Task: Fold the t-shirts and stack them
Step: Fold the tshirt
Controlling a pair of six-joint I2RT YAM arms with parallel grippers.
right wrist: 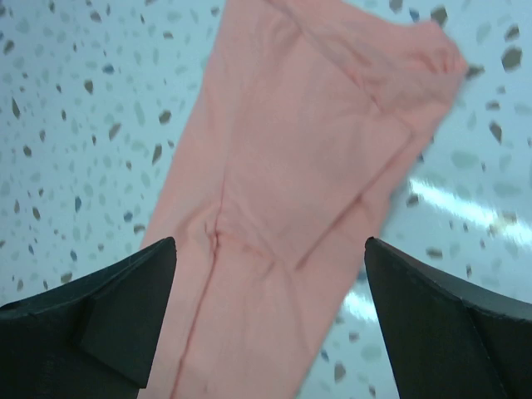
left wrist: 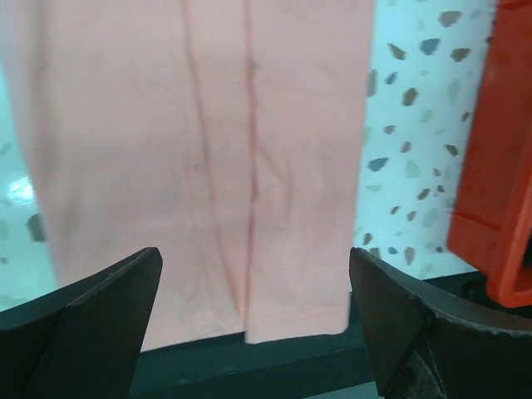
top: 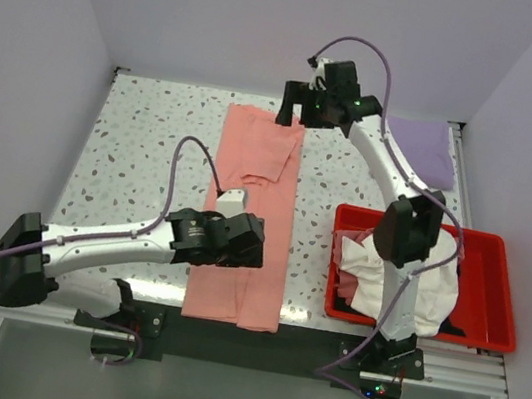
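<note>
Seen from above, a salmon-pink t-shirt (top: 243, 247) lies folded into a long narrow strip down the middle of a speckled table (top: 144, 140), running from 12 o'clock to 6 o'clock, with its near end at the table's front edge.

The left arm reaches low and nearly level from its base at 8 o'clock toward the centre. The left gripper (top: 239, 241) is over the near half of the strip. In its wrist view the two fingers (left wrist: 91, 324) are spread wide apart with nothing between them, and the shirt's hem is below.

The right arm rises from 5 o'clock, bends at the elbow, and stretches toward 12 o'clock. The right gripper (top: 296, 108) is over the far end of the strip, its fingers (right wrist: 100, 316) also wide apart and empty.

A lavender t-shirt (top: 421, 148) lies folded at 2 o'clock. A red bin (top: 483, 264) at 4 o'clock holds a cream-white t-shirt (top: 367, 266).
</note>
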